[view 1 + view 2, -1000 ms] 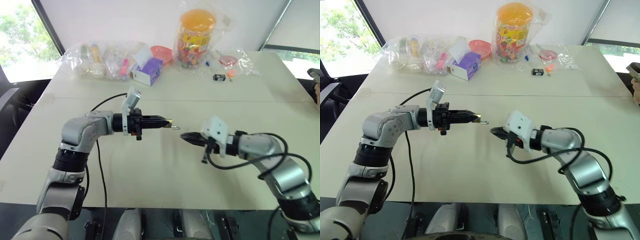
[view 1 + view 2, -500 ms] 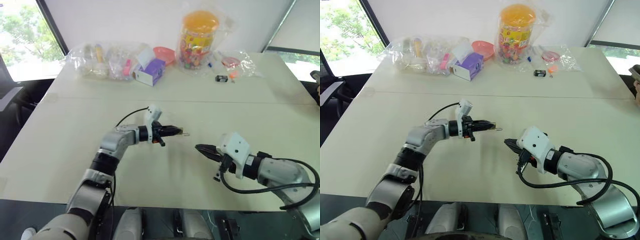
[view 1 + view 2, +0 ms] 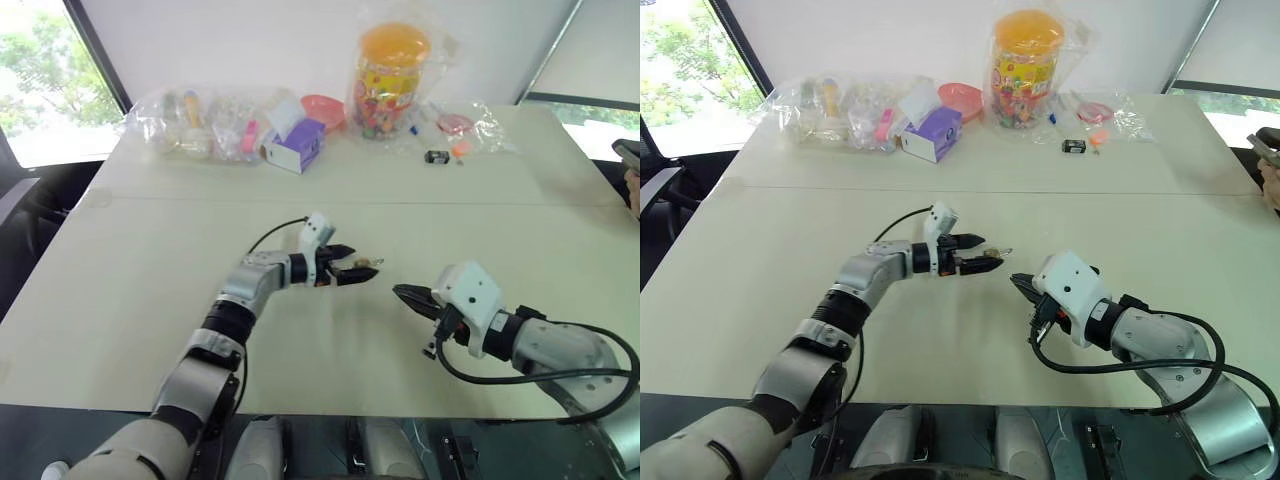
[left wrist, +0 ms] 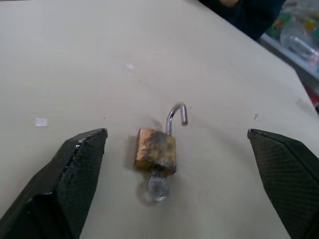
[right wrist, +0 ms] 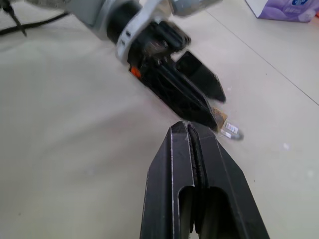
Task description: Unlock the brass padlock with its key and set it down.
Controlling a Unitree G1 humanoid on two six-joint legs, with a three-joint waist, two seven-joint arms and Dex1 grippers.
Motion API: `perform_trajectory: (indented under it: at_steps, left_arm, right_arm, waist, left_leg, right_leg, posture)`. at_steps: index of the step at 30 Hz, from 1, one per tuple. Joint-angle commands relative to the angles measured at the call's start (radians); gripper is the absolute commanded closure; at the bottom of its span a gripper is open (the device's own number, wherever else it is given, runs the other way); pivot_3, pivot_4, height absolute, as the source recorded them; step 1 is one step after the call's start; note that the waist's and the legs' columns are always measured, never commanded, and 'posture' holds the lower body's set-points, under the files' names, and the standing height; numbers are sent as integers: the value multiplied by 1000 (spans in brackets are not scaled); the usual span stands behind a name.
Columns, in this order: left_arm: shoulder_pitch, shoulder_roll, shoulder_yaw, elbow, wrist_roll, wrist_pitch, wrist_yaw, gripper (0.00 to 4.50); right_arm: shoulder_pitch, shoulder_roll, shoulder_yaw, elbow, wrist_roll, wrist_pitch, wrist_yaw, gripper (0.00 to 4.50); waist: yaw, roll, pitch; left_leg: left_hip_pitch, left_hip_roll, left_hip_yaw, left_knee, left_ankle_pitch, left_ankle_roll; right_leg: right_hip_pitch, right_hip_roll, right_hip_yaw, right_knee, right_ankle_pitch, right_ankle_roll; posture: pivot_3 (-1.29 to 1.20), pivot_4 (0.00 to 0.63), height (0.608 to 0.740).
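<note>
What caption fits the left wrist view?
Open left tool straddling the brass padlock lying on the table, shackle sprung, key inserted.

Left gripper [image 3: 987, 259] low over the table [image 3: 760, 260], jaws spread; brass padlock [image 3: 1002, 252] at its fingertips. Right gripper [image 3: 1020, 285], jaws together, at about 4 o'clock from the padlock. Orange-lidded jar [image 3: 1025, 62] at 12 o'clock, far edge.

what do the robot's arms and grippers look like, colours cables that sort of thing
Both arms are silver-grey metal segments joined by black rings. Each wrist carries a white boxy camera housing with a black cable looping back along the arm. The left gripper and right gripper have tapering black jaws with cross-hatched pads; the left shows a small orange mark near its base.
</note>
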Motion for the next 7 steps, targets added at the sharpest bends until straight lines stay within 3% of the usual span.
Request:
perform_trajectory:
  at_steps: [1, 7]
  left_arm:
    - [48, 83, -7, -93, 28, -5, -59, 21]
    - [136, 238, 6, -382, -13, -9, -197, 21]
  right_arm:
    - [5, -42, -43, -13, -12, -26, 25, 4500]
    - [-11, -105, -106, 62, -24, -67, 76, 4500]
  waist:
    - [-7, 0, 0]
    - [8, 0, 0]
  left_leg:
    - [0, 0, 0, 0, 0, 0]
    - [-2, 0, 0, 0, 0, 0]
  right_leg:
    - [0, 0, 0, 0, 0, 0]
    - [-1, -2, 0, -1, 0, 0]
  posture:
    - [0, 150, 740]
    - [0, 150, 740]
